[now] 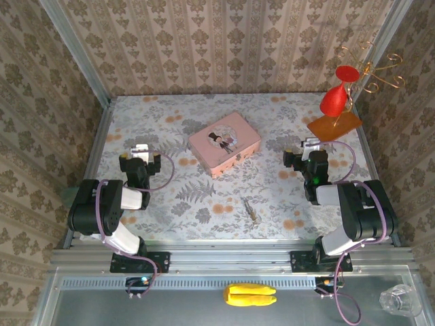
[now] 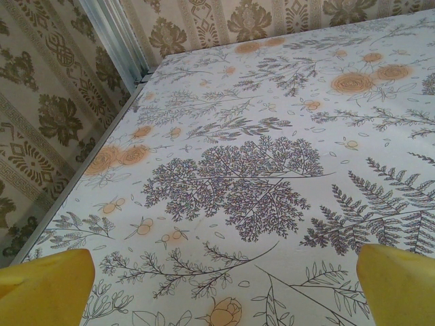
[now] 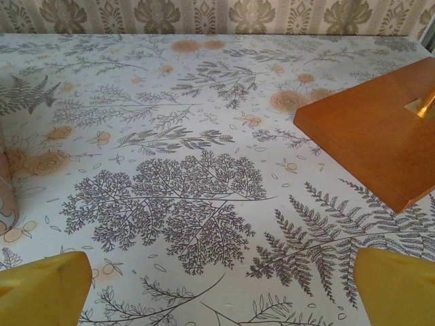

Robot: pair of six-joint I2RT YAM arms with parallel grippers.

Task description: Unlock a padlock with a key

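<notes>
While nothing is held:
Left gripper [image 2: 221, 285]: yellow fingers [image 2: 44, 288] spread wide, by the tabletop's [image 1: 204, 197] left edge.
Pink rectangular tin [image 1: 224, 144]: tabletop centre.
Thin grey-brown metal key [image 1: 251, 209]: probably this sliver, near the front edge, middle.
Right gripper [image 3: 221, 288]: spread wide, near the right edge.

A pink rectangular tin with a picture on its lid [image 1: 224, 144] lies slightly askew at mid-table, on the pale floral-printed table [image 1: 183, 197]. At the far right corner an orange wooden slab [image 1: 333, 125] carries a red cone-shaped ornament [image 1: 338, 95] beside curled gold wire [image 1: 380, 78]. On the grey metal ledge [image 1: 81, 299] in front of the table lie a yellow plastic piece [image 1: 250, 295] and, well to its right, a clear glass [image 1: 401, 300].
</notes>
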